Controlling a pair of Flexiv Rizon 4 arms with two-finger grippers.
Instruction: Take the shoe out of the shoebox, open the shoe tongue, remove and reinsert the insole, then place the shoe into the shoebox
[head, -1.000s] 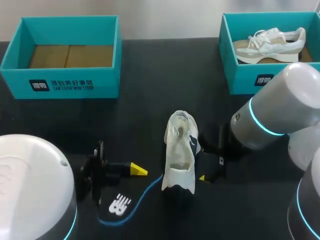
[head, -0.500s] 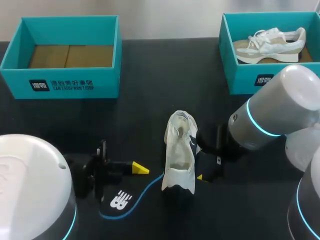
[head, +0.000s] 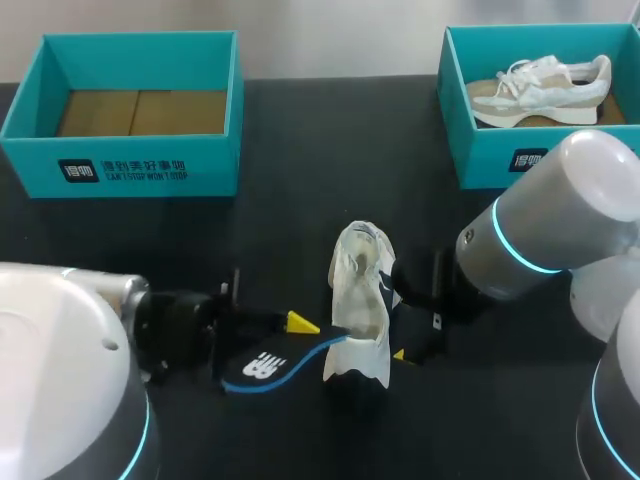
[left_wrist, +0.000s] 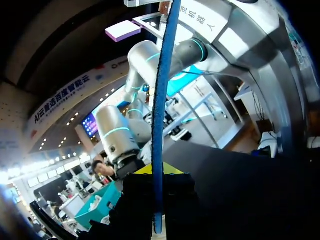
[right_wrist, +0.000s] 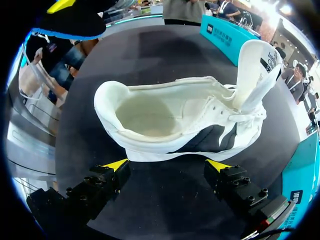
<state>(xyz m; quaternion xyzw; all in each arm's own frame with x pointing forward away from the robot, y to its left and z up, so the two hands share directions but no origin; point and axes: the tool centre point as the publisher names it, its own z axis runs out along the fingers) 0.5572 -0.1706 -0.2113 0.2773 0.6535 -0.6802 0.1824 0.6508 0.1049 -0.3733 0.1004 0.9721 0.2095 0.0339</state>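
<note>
So, shoe (head: 358, 310): white, stands in the middle of the dark table (head: 300, 200), toe toward the boxes. Its tongue (head: 362, 240) is pulled up and its pale inside shows.
Insole (head: 272, 366): black with a blue edge, up off the table. Its front end is right at the shoe's heel, and I cannot tell if it touches.
Left gripper (head: 297, 324): pinches the insole, with one yellow tip showing above it. From its own camera the insole (left_wrist: 159, 125) runs edge-on between the fingers.
Right gripper (head: 403, 350): low by the shoe's right side. Its fingers are spread wide and hold nothing, with the shoe just ahead of both tips.
Left box (head: 30, 120): teal, at the back, brown board inside.
Right box (head: 455, 110): teal, at the back, with another shoe (head: 540, 85) lying in it.
</note>
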